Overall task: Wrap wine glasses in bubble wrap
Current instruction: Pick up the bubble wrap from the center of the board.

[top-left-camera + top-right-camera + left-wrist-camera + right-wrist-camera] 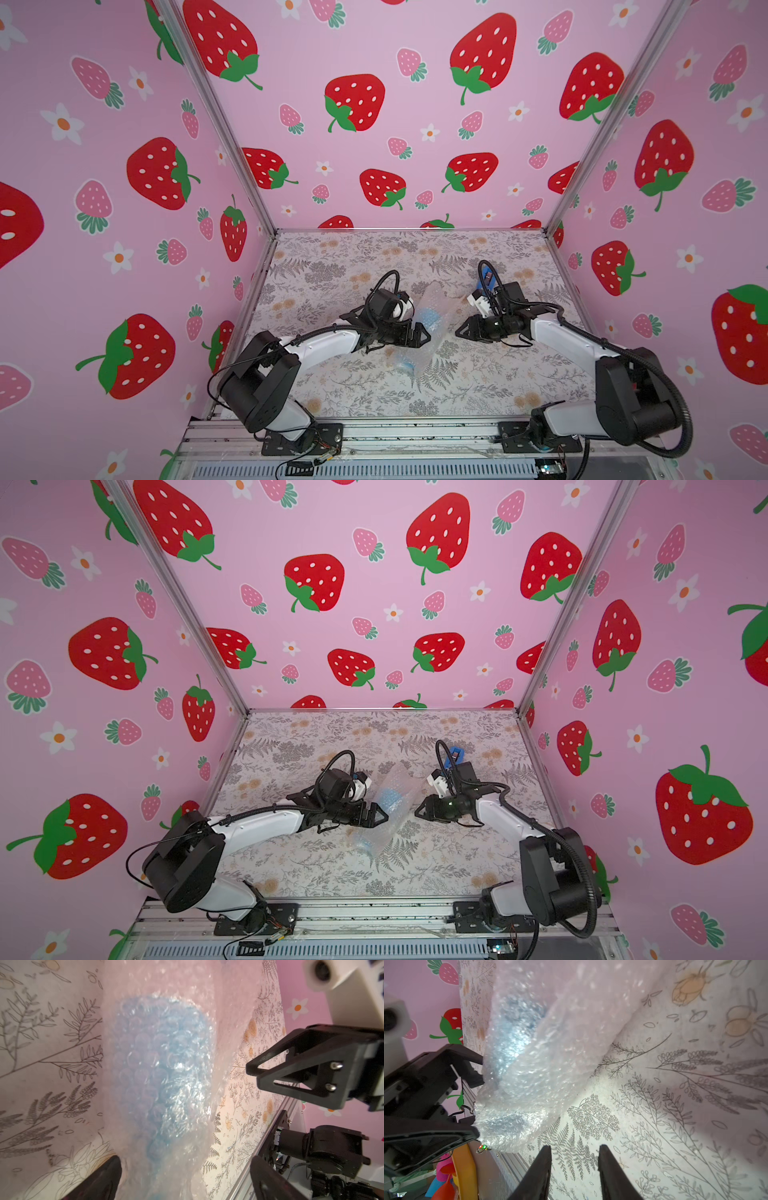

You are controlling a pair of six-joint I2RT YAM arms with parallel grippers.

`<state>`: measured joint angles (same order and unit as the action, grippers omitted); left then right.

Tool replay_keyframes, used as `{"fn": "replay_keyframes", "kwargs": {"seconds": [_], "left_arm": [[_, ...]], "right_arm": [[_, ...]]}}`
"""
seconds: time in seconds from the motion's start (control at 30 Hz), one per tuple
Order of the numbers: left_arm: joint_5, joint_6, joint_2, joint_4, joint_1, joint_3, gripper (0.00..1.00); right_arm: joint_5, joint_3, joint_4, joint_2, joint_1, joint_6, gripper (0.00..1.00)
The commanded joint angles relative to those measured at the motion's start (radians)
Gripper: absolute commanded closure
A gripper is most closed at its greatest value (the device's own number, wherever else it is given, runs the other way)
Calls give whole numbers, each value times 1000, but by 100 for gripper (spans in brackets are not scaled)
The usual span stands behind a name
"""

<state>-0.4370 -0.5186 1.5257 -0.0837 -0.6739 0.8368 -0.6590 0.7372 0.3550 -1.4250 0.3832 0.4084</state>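
The light blue wine glass (430,319) (388,800) lies on its side on the table, rolled inside the clear bubble wrap (417,353) (384,829). Through the film in the left wrist view the wine glass (162,1076) is a blurred blue shape under the bubble wrap (176,991). My left gripper (424,334) (185,1160) is open, its jaws wide on either side of the bundle. My right gripper (460,330) (574,1148) hovers just right of the bundle, open, with only table between its fingers. The bubble wrap (550,1074) lies ahead of it.
A darker blue tape dispenser (486,282) (453,756) stands behind the right arm's wrist. The floral table (332,257) is walled by strawberry-print panels at the back and both sides. A metal rail (415,432) runs along the front edge.
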Motion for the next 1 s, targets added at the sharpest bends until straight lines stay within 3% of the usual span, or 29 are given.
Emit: {"fn": "replay_keyframes", "kwargs": {"seconds": [0.0, 0.47, 0.6, 0.97], "left_arm": [[36, 55, 5, -114, 24, 65, 1], [-69, 278, 269, -317, 46, 411, 1], [-103, 321, 322, -354, 45, 457, 1], [-34, 358, 414, -429, 22, 518, 1]], "right_arm": [[-11, 16, -72, -56, 10, 18, 60], [-34, 114, -170, -237, 18, 52, 60], [-37, 145, -172, -266, 26, 57, 60], [-38, 202, -163, -302, 54, 67, 60]]}}
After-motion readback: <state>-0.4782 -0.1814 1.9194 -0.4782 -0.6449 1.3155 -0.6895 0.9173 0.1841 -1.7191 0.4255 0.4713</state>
